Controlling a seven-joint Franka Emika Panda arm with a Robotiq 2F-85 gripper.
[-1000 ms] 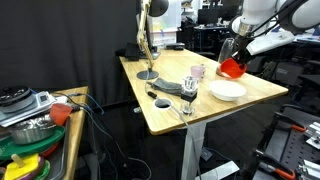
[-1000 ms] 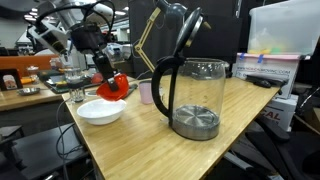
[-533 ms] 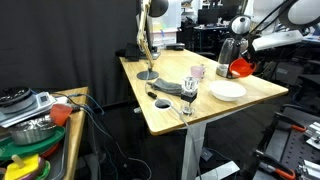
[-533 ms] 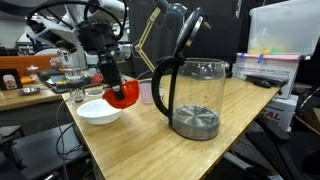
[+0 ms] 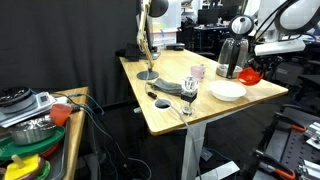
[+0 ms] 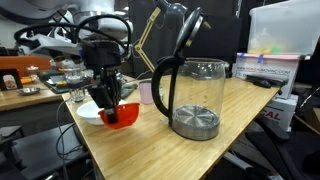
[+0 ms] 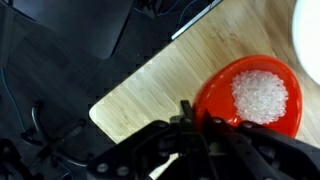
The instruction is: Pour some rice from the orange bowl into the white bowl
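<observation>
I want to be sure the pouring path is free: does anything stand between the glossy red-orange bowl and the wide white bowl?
Nothing visible does. The gripper holds the glossy red-orange bowl right beside the wide white bowl; in the wrist view only bare wooden table lies between them.

You had little readable here, honestly: just "CAL" on a white box by the table; most other print on the stuff around the bench was way too small and blurry to make out.

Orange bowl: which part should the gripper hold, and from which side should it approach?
Probably the rim, where the gripper holds the orange bowl now: a pinch across the thin wall, coming from above. The bowl looks too wide to span, and this stays clear of the rice inside.
</observation>
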